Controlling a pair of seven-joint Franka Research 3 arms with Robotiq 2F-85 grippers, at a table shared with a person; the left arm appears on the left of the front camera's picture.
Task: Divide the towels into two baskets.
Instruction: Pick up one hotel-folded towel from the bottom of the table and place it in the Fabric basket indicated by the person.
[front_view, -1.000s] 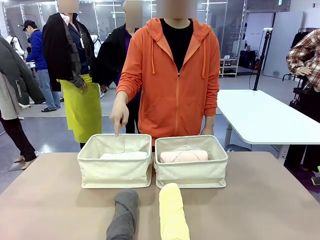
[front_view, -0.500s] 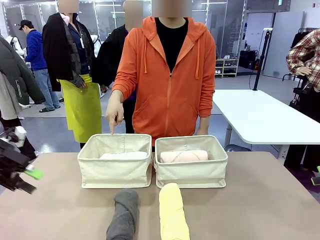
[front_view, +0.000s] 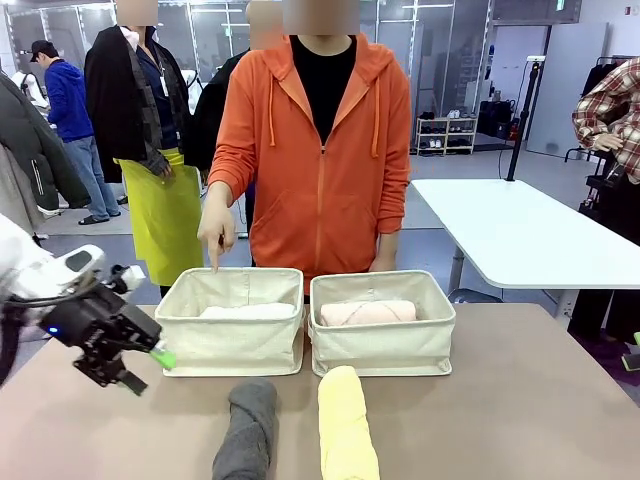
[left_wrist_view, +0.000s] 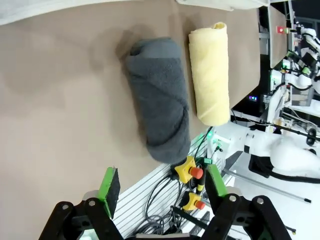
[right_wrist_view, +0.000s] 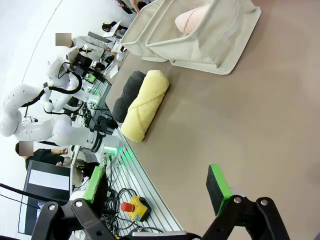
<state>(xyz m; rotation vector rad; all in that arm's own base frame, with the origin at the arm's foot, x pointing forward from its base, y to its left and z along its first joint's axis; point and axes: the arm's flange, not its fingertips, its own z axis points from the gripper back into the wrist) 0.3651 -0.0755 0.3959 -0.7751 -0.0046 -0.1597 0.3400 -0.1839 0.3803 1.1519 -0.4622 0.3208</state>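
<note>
Front view: hovering by table's (front_view: 520, 400) left edge, left tool (front_view: 150, 371) spread apart, probably lining up for dark grey towel (front_view: 247, 430) at near edge.

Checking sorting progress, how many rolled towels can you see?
4: white towel in the left basket, pink towel in the right basket, grey towel and yellow towel on the table. Others may hide inside baskets.
</note>
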